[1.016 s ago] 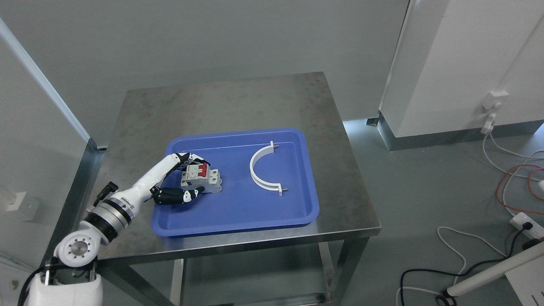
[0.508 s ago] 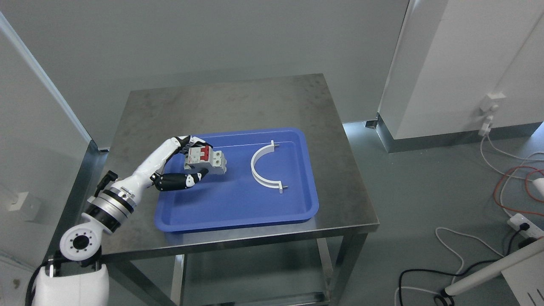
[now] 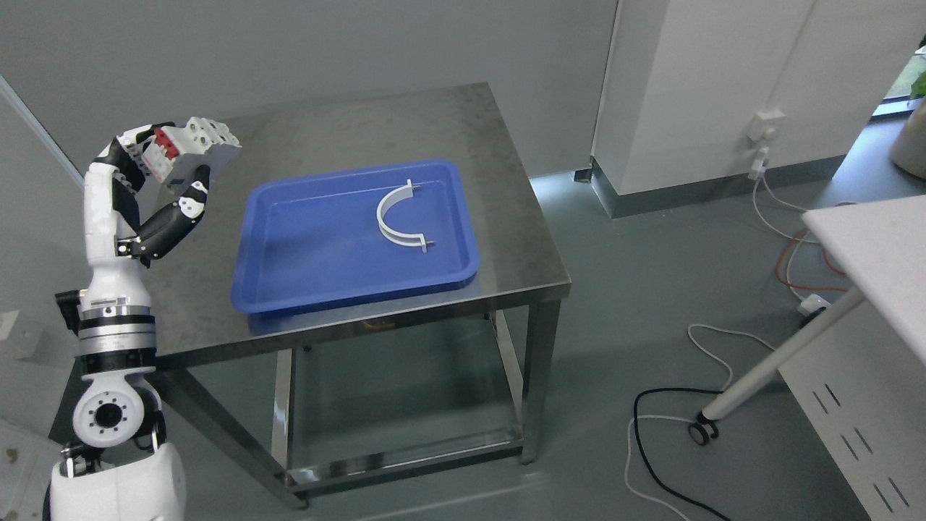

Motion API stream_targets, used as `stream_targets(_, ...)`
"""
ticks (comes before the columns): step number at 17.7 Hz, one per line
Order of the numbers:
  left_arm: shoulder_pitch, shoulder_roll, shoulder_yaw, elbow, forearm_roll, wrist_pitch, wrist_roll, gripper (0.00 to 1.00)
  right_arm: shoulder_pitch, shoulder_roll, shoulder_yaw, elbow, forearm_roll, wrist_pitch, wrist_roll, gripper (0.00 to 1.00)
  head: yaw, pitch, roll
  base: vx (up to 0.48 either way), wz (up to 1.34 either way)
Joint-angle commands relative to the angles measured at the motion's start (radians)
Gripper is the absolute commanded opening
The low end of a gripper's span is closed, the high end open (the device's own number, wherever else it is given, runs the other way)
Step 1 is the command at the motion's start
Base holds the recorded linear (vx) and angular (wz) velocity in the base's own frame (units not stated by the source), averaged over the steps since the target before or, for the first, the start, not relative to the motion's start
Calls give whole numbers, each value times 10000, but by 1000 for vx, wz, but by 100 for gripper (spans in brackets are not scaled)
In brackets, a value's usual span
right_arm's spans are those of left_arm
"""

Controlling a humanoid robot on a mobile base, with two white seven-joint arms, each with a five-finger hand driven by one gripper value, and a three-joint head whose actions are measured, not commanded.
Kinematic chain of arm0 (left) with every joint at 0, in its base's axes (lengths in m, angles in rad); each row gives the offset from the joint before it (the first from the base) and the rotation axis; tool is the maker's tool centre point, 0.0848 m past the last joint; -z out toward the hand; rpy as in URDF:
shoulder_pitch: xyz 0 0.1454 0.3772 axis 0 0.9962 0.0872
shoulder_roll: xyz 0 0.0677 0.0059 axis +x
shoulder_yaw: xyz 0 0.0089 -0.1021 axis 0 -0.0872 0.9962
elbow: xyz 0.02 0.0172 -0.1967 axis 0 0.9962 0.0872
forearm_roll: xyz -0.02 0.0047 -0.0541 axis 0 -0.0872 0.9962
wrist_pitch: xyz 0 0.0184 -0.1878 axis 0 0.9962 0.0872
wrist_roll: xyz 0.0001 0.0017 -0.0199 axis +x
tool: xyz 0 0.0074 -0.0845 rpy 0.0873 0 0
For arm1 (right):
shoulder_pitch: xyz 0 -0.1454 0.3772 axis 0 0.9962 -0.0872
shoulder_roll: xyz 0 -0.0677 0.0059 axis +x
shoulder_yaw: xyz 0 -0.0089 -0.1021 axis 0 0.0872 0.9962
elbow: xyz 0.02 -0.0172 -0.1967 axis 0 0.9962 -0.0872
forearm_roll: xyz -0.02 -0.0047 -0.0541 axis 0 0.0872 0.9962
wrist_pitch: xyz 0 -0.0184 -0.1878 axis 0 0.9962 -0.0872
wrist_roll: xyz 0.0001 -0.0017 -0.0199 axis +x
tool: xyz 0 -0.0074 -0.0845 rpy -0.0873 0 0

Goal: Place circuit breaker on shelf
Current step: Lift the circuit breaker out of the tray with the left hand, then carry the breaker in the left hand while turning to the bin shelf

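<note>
Head view: the left hand [image 3: 170, 170] is raised at about 10 o'clock in the picture, off the left edge of the steel tabletop [image 3: 347, 130], fingers and thumb clamped around the circuit breaker [image 3: 189, 147]. The breaker is tilted, its red switch levers facing up and left, clear of the tabletop. At the centre sits the blue tray [image 3: 304, 289], with 1 white curved bracket [image 3: 396, 217] lying in its 2 o'clock part. The right hand is not in view. At 3 o'clock a white table edge [image 3: 868, 224] shows; no shelf can be made out with certainty.

Risk, as a judgement: the thumb appears to press only a lower corner, so a swing of the arm could let the tilted breaker twist out and drop to the floor. A turn could also clip the wall panel at 9 o'clock.
</note>
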Motion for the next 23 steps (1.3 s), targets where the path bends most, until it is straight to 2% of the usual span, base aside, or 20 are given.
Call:
stream_targets(1, 449, -229, 560, -827, 459, -58, -357, 5, -1, -175, 199, 0, 2, 123, 19, 100, 0, 0, 0, -405, -170)
stream_targets(6, 495, -229, 668, -996, 459, -28, -451, 5, -1, -175, 199, 0, 2, 123, 4, 100, 0, 0, 0, -446, -7)
stream_targets(15, 495, -229, 606, -1180, 459, 34, -390, 5, -1, -175, 199, 0, 2, 123, 19, 100, 0, 0, 0, -540, 444)
stream_targets(19, 282, -229, 607, -1242, 505, -134, -420, 5, -1, -175, 199, 0, 2, 123, 4, 100, 0, 0, 0, -463, 1207)
stream_targets(23, -1035, -229, 117, -1226, 551, -28, -390, 5, -1, -175, 199, 0, 2, 123, 19, 100, 0, 0, 0, -321, 1818)
